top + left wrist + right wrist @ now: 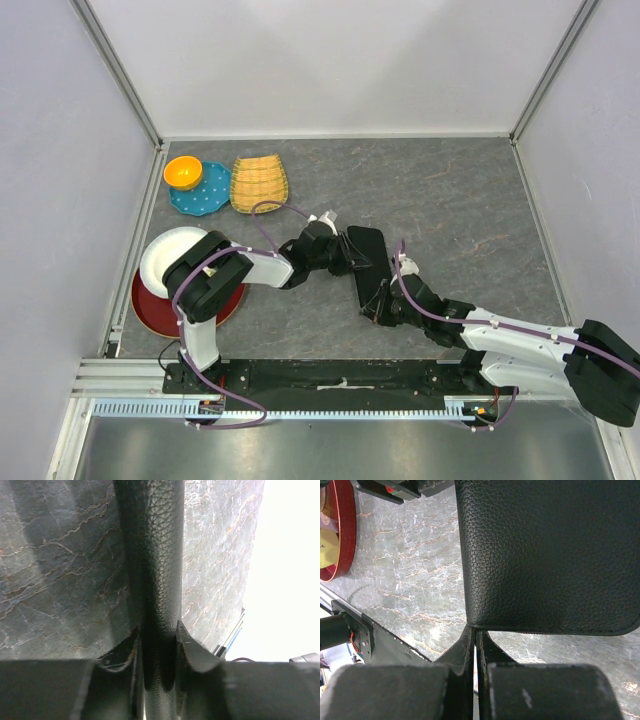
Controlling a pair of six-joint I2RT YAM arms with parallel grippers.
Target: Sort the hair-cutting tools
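Observation:
A flat black zip case [368, 265] lies mid-table between both arms. My left gripper [345, 255] is shut on its left long side; in the left wrist view the case's textured edge [152, 555] runs up between my fingers, and the gripper [157, 640] clamps it. My right gripper [380, 310] is at the case's near end. In the right wrist view its fingers are almost together, and the gripper [475, 630] pinches the bottom rim of the case [545, 555]. The silver scissors and the black comb are not in view.
At the back left stand an orange bowl [183, 171] on a blue dotted plate [205, 198] and a woven yellow basket [259, 183]. A white plate [165, 255] lies on a red plate [150, 305] at the left, by the left arm's base.

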